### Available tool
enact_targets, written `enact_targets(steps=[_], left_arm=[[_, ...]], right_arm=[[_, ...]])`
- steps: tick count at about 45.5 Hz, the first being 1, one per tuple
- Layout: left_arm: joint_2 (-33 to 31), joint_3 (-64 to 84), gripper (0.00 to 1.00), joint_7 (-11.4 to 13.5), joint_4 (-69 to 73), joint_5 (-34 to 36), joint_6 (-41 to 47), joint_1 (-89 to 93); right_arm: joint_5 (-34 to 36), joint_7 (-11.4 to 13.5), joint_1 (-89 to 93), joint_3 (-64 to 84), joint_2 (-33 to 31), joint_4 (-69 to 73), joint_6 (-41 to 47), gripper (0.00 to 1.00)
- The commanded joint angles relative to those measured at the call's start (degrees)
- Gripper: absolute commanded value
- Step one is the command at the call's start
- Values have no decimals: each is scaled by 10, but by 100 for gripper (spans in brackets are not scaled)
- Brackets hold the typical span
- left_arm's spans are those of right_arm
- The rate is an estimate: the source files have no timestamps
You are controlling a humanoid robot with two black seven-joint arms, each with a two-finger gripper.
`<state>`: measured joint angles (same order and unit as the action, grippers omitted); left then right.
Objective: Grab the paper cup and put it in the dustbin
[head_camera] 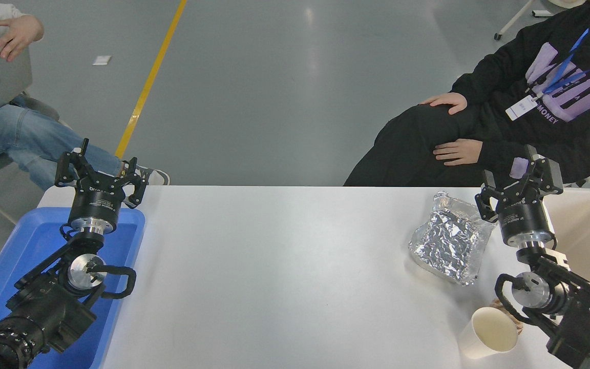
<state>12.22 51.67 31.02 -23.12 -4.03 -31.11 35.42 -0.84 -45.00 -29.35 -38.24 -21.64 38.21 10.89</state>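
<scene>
- My right gripper [521, 180] is hovering with its jaws spread open and gripping nothing, up by the table's far right edge
- The paper cup [490, 333] is standing upright on the white table [274, 266], well behind my open jaws, beside my right arm
- The dustbin [589, 230] is sitting just right of those jaws
- The foil tray [451, 241] is lying just left of them
- My left gripper [101, 166] is hanging open above the blue tray [28, 241]

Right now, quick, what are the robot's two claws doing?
Left gripper: open, empty, parked above the blue tray.
Right gripper: open, empty, beside the foil tray; the paper cup is not picked up.
</scene>
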Motion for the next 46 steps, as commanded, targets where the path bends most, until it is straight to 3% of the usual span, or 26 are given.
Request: enact_targets(steps=[1,36,46], left_arm=[[0,0,99,0,0,0,0,0],[0,0,99,0,0,0,0,0],[0,0,99,0,0,0,0,0]], right_arm=[[0,0,0,0,0,0,0,100],[1,0,-9,-1,-2,0,0,100],[4,0,-7,9,-36,32,0,100]])
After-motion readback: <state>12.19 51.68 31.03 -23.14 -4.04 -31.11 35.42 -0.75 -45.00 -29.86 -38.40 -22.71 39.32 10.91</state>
